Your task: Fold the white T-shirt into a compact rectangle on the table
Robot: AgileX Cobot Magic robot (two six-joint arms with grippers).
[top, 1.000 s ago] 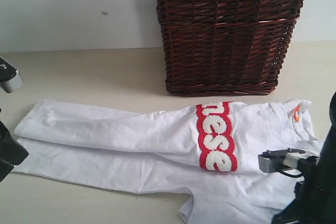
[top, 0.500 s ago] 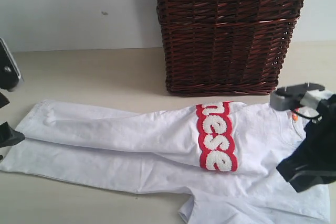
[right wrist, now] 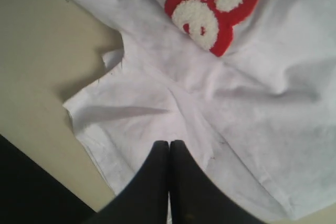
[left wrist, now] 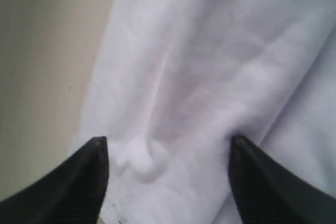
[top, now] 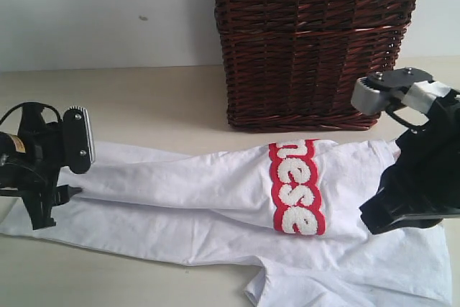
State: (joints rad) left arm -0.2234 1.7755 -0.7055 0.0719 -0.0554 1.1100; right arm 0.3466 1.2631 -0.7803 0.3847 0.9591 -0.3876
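The white T-shirt lies on the table, folded lengthwise into a long strip, with its red-outlined lettering showing right of the middle. My left gripper is low over the shirt's left end. Its jaws are open in the left wrist view, straddling a small bump of white cloth. My right gripper hangs above the shirt's right part. It is shut with nothing in it, over the sleeve near the lettering.
A tall dark wicker basket stands on the table just behind the shirt's right half. Bare table shows behind the shirt on the left and in front of it. A pale wall rises at the back.
My left gripper came in from the left edge onto the shirt's left end and opened. My right arm rose and moved back from the near right corner, staying shut.
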